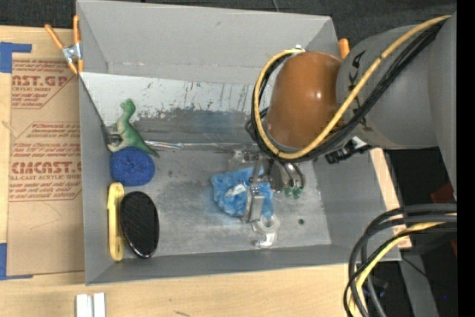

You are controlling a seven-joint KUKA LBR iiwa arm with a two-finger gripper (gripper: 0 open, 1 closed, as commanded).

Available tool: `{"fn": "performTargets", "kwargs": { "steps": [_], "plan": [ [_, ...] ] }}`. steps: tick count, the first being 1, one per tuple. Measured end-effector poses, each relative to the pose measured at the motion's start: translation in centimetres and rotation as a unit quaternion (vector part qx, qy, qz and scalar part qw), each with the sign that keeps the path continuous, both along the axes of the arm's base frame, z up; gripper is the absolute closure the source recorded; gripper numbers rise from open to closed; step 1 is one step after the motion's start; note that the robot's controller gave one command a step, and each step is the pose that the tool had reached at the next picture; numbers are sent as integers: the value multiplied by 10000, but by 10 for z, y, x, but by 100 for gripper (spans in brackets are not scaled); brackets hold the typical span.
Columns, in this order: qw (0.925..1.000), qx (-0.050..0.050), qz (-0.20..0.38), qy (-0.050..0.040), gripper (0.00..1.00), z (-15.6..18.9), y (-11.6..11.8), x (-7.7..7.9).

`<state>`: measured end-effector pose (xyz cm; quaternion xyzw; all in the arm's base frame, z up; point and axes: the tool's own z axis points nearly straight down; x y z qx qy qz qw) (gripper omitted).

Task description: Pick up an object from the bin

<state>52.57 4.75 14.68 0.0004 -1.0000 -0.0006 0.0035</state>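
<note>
My gripper [257,208] reaches down at the bin's front right, its metal fingers standing on the right side of a crumpled light-blue thing [231,191] on the floor. Part of that blue thing lies against the fingers, and whether it sits between them is hidden. At the left wall stands a small green dinosaur figure [130,129]. Just below it lies a round dark-blue ball-like thing [133,166].
A black oval brush with a yellow tool beside it lies at the bin's front left corner. The arm with its orange dome and yellow cables covers the bin's right side. The bin's sloped back wall rises behind the floor.
</note>
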Motion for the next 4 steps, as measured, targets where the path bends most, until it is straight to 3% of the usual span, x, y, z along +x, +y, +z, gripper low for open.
{"fn": "performTargets", "kwargs": {
  "steps": [1,2,3,4],
  "plan": [
    [10000,2,-2,-37,0,4,0,2],
    [9983,4,-579,-4,100,-43,-8,31],
    [9983,5,-580,-4,100,-43,-8,31],
    [9987,10,-508,-20,100,83,-24,35]
  ]
}}
